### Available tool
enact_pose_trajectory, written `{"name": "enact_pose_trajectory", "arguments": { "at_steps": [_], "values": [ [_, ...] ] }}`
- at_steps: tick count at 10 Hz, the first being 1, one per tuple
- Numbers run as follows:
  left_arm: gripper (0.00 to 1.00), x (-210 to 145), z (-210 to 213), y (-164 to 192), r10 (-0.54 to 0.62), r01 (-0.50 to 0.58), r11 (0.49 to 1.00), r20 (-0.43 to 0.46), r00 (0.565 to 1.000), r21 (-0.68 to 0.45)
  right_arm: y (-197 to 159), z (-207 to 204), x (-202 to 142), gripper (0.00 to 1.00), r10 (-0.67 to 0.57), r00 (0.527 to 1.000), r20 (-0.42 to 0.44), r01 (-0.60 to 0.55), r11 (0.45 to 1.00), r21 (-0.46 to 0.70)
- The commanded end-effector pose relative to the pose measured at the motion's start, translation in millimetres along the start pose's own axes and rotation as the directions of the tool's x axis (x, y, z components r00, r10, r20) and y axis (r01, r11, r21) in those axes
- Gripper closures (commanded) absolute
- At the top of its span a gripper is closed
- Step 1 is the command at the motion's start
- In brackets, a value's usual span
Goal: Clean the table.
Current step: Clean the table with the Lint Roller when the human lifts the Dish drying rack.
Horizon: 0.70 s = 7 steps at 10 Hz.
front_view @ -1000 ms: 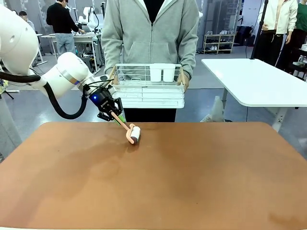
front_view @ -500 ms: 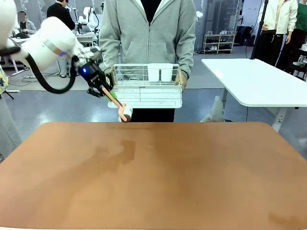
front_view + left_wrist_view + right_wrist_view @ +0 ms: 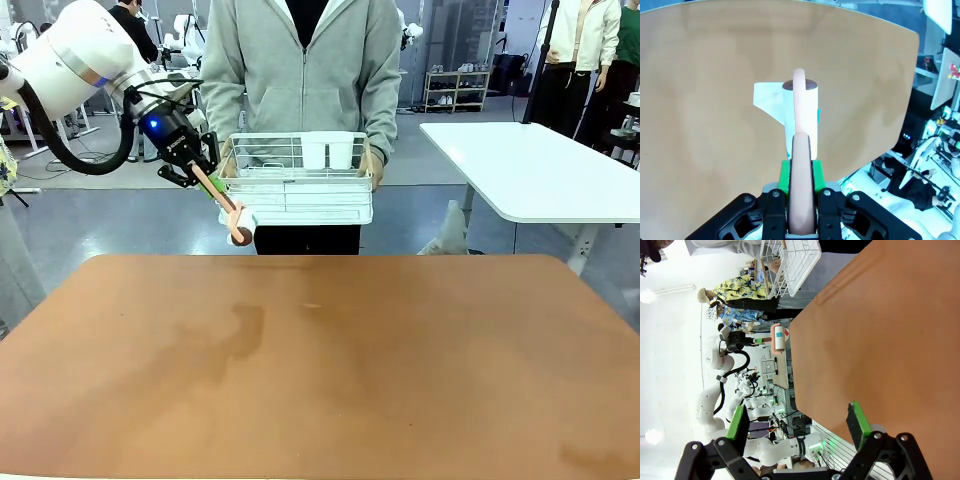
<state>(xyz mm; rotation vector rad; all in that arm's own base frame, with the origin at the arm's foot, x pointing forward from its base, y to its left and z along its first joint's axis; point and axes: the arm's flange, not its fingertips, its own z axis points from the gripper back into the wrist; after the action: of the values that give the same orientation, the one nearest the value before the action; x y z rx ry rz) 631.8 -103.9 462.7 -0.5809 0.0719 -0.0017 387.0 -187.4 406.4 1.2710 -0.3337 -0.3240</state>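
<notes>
Reddish-brown and matte, the table [image 3: 420, 380] is spread across the near half of the front view. It is wide and rectangular with rounded far corners, and its smooth top is marked by a darker, blotchy patch left of the middle.

At the left, the left gripper [image 3: 203, 177] is raised above the table's far left part, clenched on the pink handle of a lint roller [image 3: 238, 228]. The roller's white head is pointed down and to the right, held in the air near the table's far edge and just beside the lower left corner of a white wire dish rack [image 3: 300, 195]. From the left wrist, the handle is seen clamped between the green pads [image 3: 784, 175], and a loose white sheet [image 3: 767, 97] juts from one side of the head.

The rack is held in both hands by a person [image 3: 300, 60] in a grey hooded jacket at the far side, and two white cups [image 3: 333, 150] are stood in it. Farther right, a white-topped table [image 3: 540, 170] is seen.

The right gripper [image 3: 797, 422] is spread wide with nothing between its fingers, and the brown top lies beyond them.
</notes>
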Motion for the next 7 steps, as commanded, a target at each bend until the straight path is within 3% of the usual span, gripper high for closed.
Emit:
{"name": "enact_pose_trajectory", "arguments": {
  "at_steps": [1,4,5,6,7],
  "values": [
    [0.79,-17.4,17.6,3.2,0.008,-0.010,0.996,0.019,1.000,0.093,2.6,0.8,-0.2,0.00,0.007,1.000,0.001,-0.007,1.000,0.008],
    [0.79,-53.6,81.5,34.9,0.024,-0.065,0.922,0.111,0.993,0.382,2.6,0.8,-0.2,0.00,0.007,1.000,0.001,-0.007,1.000,0.008],
    [0.79,-75.6,101.7,52.0,0.026,-0.101,0.869,0.159,0.987,0.485,2.6,0.8,-0.2,0.00,0.007,1.000,0.001,-0.007,1.000,0.008],
    [0.79,-89.2,109.2,62.6,0.022,-0.124,0.834,0.191,0.981,0.538,2.6,0.8,-0.2,0.00,0.007,1.000,0.001,-0.007,1.000,0.008],
    [0.79,-101.0,109.9,76.5,-0.031,-0.079,0.807,0.176,0.984,0.586,2.6,0.8,-0.2,0.00,0.007,1.000,0.001,-0.007,1.000,0.008]
  ]
}}
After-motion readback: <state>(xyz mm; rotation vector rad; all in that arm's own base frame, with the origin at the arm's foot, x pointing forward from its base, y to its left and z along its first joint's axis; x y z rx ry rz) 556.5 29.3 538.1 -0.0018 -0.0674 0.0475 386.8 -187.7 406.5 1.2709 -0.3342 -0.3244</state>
